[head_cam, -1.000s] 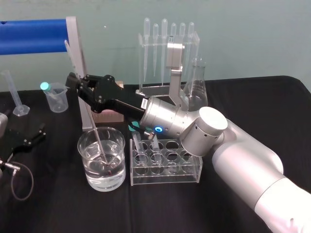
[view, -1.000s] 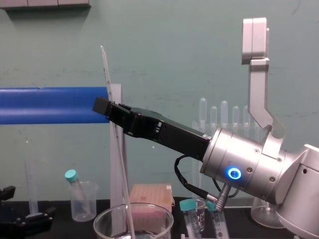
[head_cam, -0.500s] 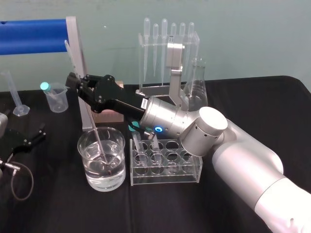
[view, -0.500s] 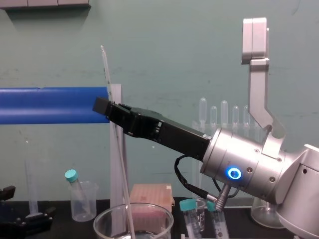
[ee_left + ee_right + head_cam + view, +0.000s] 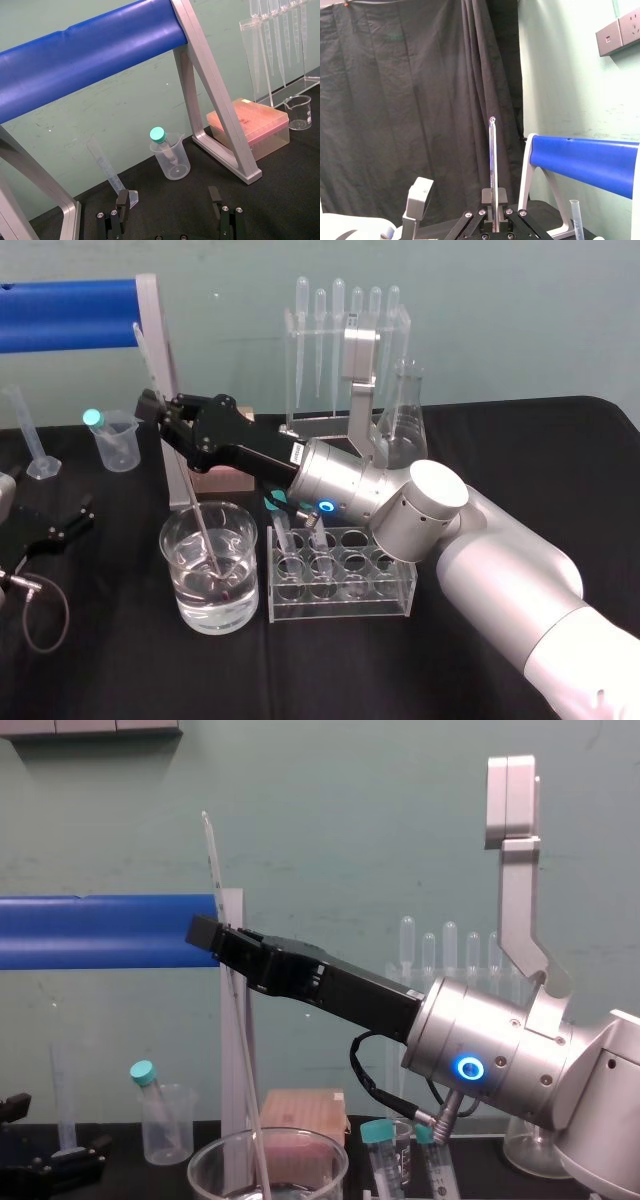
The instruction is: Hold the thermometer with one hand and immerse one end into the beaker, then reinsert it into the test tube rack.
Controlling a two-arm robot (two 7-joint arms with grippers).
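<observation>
While right hand (image 5: 152, 408) clamps jaws on thermometer (image 5: 211, 860), its lower end sits in beaker (image 5: 178, 585) water, centre-left; left gripper (image 5: 167, 200) lower left, jaws apart.

Pale green wall (image 5: 520, 330) behind, faintly scuffed. Desk (image 5: 520, 440) draped in black cloth. Blue padded bar (image 5: 65, 315) on a silver frame (image 5: 222, 112) stands at the back left. Dark pleated curtain (image 5: 395, 100) hangs off to one side. Grey socket (image 5: 620, 32) high on the wall.

thermometer (image 5: 203, 530) standing in beaker (image 5: 245, 585), test tube rack (image 5: 340, 602) just right, pipette stand (image 5: 310, 370) behind
</observation>
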